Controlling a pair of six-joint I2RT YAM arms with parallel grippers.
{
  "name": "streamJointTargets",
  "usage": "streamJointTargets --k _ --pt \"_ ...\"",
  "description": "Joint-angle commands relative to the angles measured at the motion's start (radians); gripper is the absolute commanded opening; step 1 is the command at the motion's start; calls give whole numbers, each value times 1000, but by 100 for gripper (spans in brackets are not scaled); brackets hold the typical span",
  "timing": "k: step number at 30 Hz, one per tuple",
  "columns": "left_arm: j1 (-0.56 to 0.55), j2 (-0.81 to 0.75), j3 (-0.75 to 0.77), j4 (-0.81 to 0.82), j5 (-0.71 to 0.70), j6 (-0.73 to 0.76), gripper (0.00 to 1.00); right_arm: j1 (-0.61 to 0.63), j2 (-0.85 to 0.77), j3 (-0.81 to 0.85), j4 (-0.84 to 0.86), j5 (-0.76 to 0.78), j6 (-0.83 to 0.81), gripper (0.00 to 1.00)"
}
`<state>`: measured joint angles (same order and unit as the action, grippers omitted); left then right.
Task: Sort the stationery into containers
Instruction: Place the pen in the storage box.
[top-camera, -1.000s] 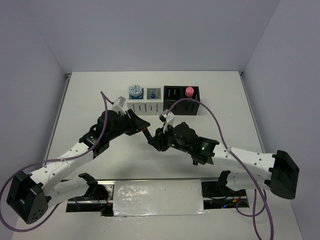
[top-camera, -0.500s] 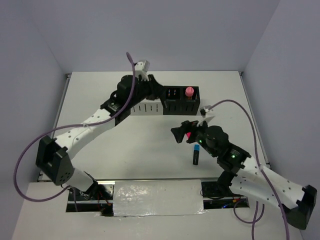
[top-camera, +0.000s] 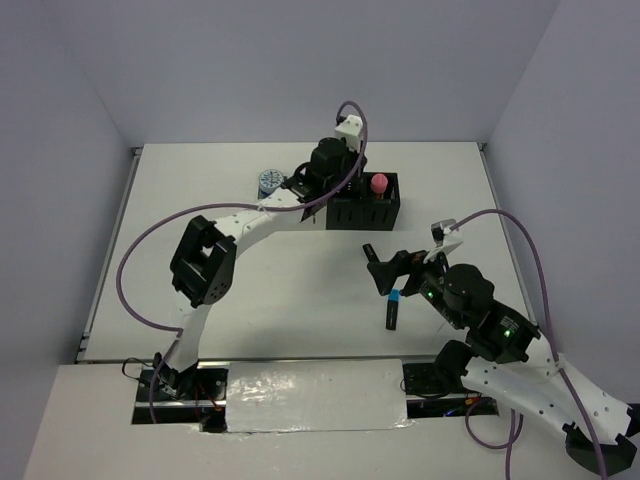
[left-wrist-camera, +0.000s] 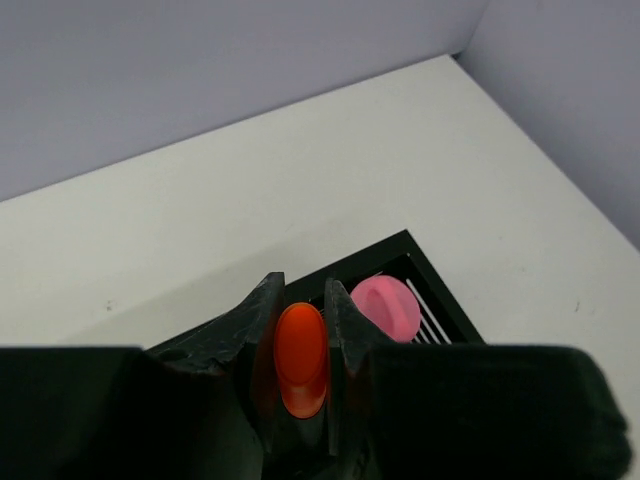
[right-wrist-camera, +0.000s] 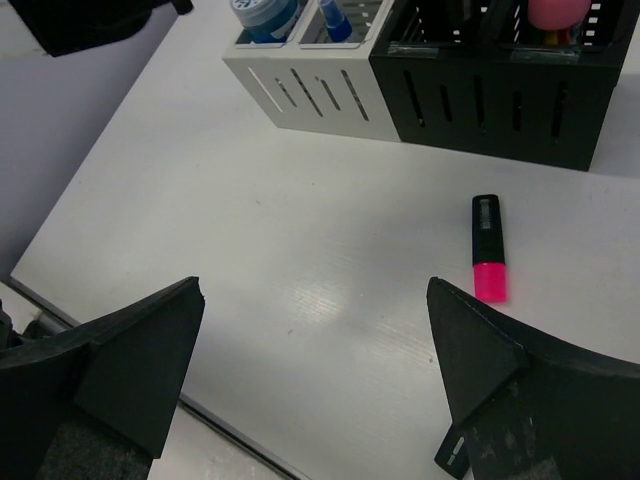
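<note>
The job looks about half done. Three things are put away. The white plastic organiser box with slots (right-wrist-camera: 310, 90), near the top of the right wrist view, holds one round blue and white disc (right-wrist-camera: 265, 12) in the hole on the left. It also holds one clear tube with a blue cap (right-wrist-camera: 335, 20) in the hole beside it. I see only one disc, and I cannot tell if another hides under it. The black plastic organiser box with slots (right-wrist-camera: 490, 100) touches the white one. It holds one cylinder with a round pink cap (top-camera: 378, 184).

There are three highlighters left to sort. The left end effector (left-wrist-camera: 303, 300) is squeezed nearly shut on the black highlighter with an orange cap (left-wrist-camera: 300, 360). It hangs over the black box, near the top middle of the overhead view. The black highlighter with a pink cap (right-wrist-camera: 487, 250) lies on the white table (top-camera: 180, 200), near the front of the black box. The black highlighter with a blue cap (top-camera: 391, 314) lies lower down, right of the middle. The right end effector (right-wrist-camera: 315, 290) is wide open and holds nothing.
</note>
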<state>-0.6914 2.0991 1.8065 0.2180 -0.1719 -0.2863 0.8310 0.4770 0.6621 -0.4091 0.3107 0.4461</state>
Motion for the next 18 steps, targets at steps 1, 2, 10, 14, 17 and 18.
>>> streamJointTargets --k 1,2,10,14,17,18 --pt "-8 9 47 70 -81 111 9 -6 -34 21 -39 11 -27 100" --pt "-7 10 36 78 -84 114 10 -7 -34 18 -40 14 -29 100" --pt "-7 -1 -61 132 -95 121 40 -7 -3 18 -20 -2 -23 100" --pt "-7 -39 -149 165 -97 92 77 -9 35 8 -39 27 8 100" --pt "-7 -88 -188 184 -98 78 83 -23 101 13 -63 45 35 100" --pt "-7 -106 -205 178 -100 59 87 -35 129 16 -91 50 60 100"
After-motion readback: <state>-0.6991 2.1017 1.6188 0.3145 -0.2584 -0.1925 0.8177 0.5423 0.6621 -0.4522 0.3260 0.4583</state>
